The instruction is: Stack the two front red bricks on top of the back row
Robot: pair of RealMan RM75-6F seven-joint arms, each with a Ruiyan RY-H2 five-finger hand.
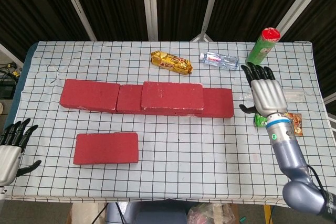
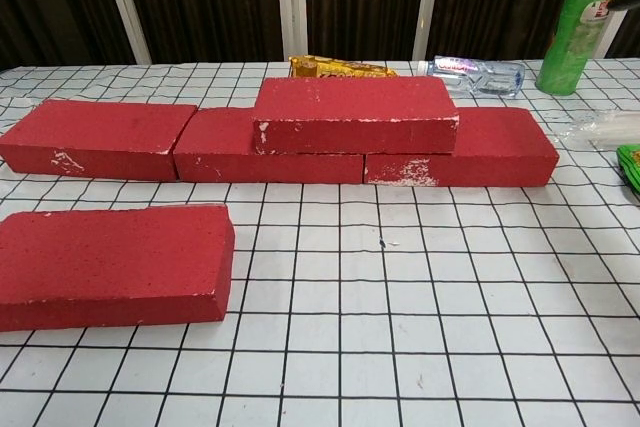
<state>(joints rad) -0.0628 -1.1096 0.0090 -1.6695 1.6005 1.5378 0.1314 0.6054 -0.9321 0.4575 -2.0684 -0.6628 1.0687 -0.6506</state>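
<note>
— So, from the left: what is the left hand (image 1: 10, 148) doing?

— It hangs off the table's (image 1: 173, 182) near-left corner, fingers spread, holding nothing. Just right of it lies the front brick (image 1: 106, 148), flat on the checked cloth, apart from the hand and untouched. I judge that one falls to the left hand, being the nearer.

— And the back row (image 1: 89, 95)?

— Three bricks end to end, with the stacked brick (image 1: 172, 96) lying across the joint between the middle and right ones, probably so it sits steadily on both. One of two is up, then.

— The right hand (image 1: 266, 94)?

— Far right, over the snack packet (image 1: 286, 121), fingers wide and empty, well apart from the stacked brick and farther from the front one.
</note>
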